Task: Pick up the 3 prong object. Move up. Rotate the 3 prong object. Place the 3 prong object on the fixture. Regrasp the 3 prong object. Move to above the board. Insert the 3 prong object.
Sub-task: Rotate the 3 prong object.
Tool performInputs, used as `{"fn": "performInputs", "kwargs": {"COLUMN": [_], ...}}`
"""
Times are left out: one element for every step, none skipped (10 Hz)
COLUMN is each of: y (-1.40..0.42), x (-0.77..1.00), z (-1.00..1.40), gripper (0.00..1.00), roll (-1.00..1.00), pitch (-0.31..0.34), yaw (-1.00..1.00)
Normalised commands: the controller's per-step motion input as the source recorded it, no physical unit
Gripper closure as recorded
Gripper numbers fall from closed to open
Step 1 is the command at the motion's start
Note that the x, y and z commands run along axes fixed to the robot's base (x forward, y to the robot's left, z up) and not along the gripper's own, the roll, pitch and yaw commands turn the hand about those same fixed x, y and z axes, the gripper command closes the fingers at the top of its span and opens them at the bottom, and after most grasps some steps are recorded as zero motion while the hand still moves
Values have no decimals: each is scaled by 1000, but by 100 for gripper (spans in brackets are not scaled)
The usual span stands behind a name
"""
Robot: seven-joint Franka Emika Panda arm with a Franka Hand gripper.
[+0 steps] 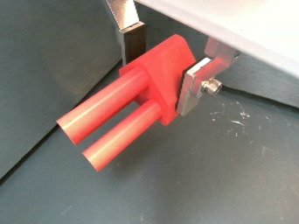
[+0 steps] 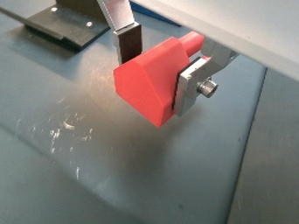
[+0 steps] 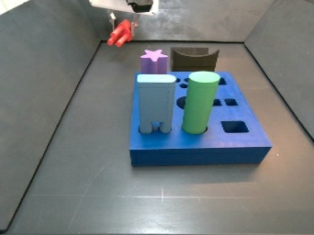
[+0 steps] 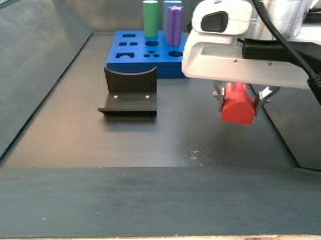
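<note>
My gripper (image 1: 162, 66) is shut on the 3 prong object (image 1: 146, 83), a bright red block, and holds it above the dark floor. Its round prongs (image 1: 105, 118) stick out to one side in that wrist view. Both wrist views show a silver finger on each side of the block (image 2: 149, 83). In a side view the gripper (image 4: 238, 94) hangs right of the fixture (image 4: 128, 94) with the red block (image 4: 237, 105) under it. In a side view the block (image 3: 119, 35) is at the far left corner, beyond the blue board (image 3: 203, 147). The fixture (image 3: 194, 59) stands behind the board.
On the board stand a green cylinder (image 3: 201, 101), a light blue block (image 3: 154, 103) and a purple star-topped peg (image 3: 153, 61). Grey walls enclose the floor. The fixture's base plate (image 2: 70, 22) shows at a wrist view's edge.
</note>
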Motion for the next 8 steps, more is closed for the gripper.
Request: {"fn": "performInputs", "kwargs": {"y": [-861,-613,-359,0,23,21,18,15], "x": [362,238,154,0,-13,-12,-11,-11], "z": [-111,-125,-105,0,12,13,13,13], "gripper": [100,100,100,100,100,100,100,100], "roll": [8,19,36,0,-1,-2,-2,-2], "pitch": [-10,9,7,0,-1,-1,-1,-1], "yaw": [10,35,33,-1000,-1000,-1000,-1000,-1000]}}
